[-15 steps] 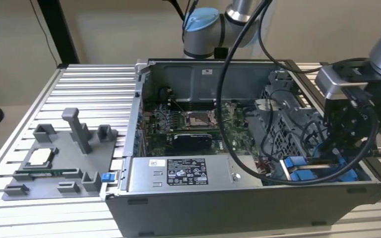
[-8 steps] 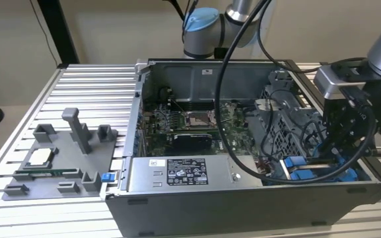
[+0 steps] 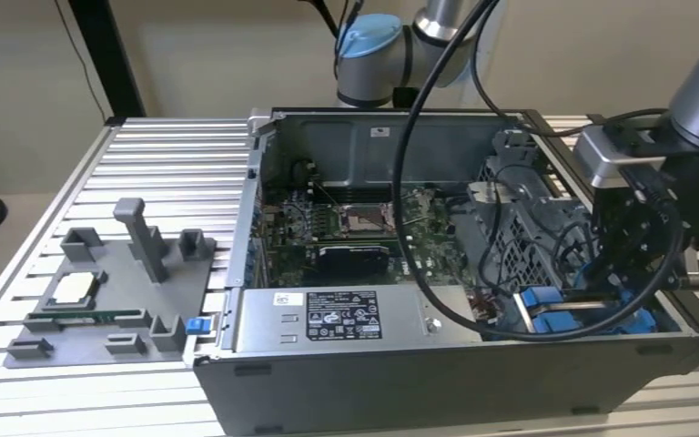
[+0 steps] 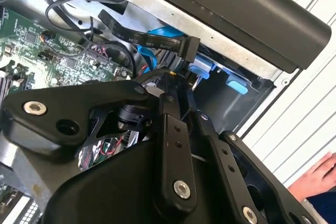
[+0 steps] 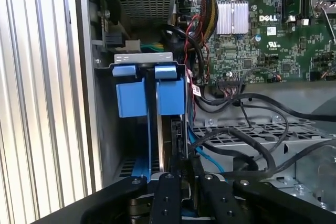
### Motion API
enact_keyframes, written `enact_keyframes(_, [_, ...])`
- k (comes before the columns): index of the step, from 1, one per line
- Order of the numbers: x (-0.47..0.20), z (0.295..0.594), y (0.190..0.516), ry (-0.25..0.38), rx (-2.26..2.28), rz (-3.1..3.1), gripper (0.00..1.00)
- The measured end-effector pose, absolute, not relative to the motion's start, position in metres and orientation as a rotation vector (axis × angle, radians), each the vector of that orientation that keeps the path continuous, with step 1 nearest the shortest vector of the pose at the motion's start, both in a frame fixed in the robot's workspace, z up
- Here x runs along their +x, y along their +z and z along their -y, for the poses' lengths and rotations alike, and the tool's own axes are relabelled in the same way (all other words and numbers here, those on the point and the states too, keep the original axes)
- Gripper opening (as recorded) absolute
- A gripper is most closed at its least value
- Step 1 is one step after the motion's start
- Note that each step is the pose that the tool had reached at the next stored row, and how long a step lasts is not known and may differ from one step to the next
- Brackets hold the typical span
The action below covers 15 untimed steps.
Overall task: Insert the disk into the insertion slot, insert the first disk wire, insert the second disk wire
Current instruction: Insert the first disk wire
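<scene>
The insertion slot (image 5: 142, 59) sits at the case's front corner on the exterior view's right (image 3: 564, 314). A bright blue frame (image 5: 170, 96) stands in it on edge, so the disk inside shows little more than a dark edge. My gripper (image 5: 181, 164) hangs straight over this bay, with its narrow fingers (image 4: 169, 129) drawn together. In the second wrist view a black connector (image 4: 188, 51) on a flat black disk wire (image 4: 142, 38) sticks out from the fingertips, beside the blue tabs (image 4: 236, 84). In the exterior view the gripper (image 3: 621, 278) reaches down into the case among cables.
The silver labelled power-supply box (image 3: 343, 319) lies along the case front, with the green motherboard (image 3: 349, 228) behind it. A perforated grey cage (image 5: 247, 129) and loose black cables (image 5: 247, 98) crowd the bay. A grey parts fixture (image 3: 106, 300) sits on the ribbed table. A person's hand (image 4: 315, 179) rests outside the case.
</scene>
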State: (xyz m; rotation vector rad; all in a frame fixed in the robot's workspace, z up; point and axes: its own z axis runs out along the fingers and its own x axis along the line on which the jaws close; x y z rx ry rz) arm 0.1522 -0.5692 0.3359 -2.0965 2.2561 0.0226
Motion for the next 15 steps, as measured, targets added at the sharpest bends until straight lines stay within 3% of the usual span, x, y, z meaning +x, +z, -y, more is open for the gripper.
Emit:
enact_keyframes(5, [0.1522, 0.5691, 0.3292, 0.019, -2.095, -2.253, 0.00])
enact_keyframes(6, [0.1521, 0.5690, 0.3286, 0.020, -2.094, -2.253, 1.00])
enact_keyframes(15, [0.1497, 0.5691, 0.3367, 0.019, -2.093, -2.252, 1.00])
